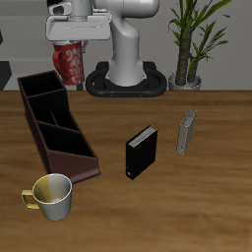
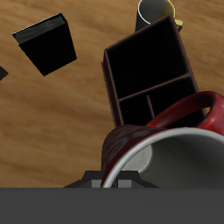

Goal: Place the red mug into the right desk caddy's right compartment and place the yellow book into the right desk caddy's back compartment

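The red mug [image 1: 70,62] hangs in the air above the far end of the right desk caddy [image 1: 54,128], held by my gripper [image 1: 71,44], which is shut on it. The wrist view looks down past the red mug [image 2: 166,149] with its white inside onto the dark-brown caddy [image 2: 149,70] and its divided sections below. The yellow book [image 1: 186,132], thin and grey-beige, stands upright on the table away from the caddy, beyond the black book. My fingertips are hidden behind the mug.
A black book [image 1: 142,153] stands upright between caddy and grey-beige book, also seen as black book [image 2: 45,44]. A yellow-and-white mug [image 1: 51,195] sits by the caddy's near end, mug [image 2: 157,10]. A potted plant [image 1: 192,44] stands behind.
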Robot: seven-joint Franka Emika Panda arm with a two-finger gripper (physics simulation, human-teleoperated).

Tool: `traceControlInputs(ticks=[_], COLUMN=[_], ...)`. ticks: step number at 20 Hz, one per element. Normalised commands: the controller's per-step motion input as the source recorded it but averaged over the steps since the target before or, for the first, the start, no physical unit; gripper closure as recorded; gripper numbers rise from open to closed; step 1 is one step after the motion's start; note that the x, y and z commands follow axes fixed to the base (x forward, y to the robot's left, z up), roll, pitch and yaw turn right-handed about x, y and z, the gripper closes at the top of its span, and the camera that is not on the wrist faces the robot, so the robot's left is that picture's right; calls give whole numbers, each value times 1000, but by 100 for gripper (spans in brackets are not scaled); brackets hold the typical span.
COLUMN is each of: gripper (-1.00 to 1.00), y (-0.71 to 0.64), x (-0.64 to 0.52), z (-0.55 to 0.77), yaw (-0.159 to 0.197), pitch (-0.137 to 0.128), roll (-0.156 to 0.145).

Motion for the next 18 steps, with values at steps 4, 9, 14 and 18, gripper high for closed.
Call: traceControlInputs(ticks=[4, 9, 14, 18], gripper=[100, 100, 100, 100], y=[-228, -346, -249, -275], x=[-143, -123, -163, -96], z=[43, 46, 20, -19], yaw=[60, 9, 45, -33], pitch=[-33, 2, 5, -14], roll=[-12, -65, -45, -73])
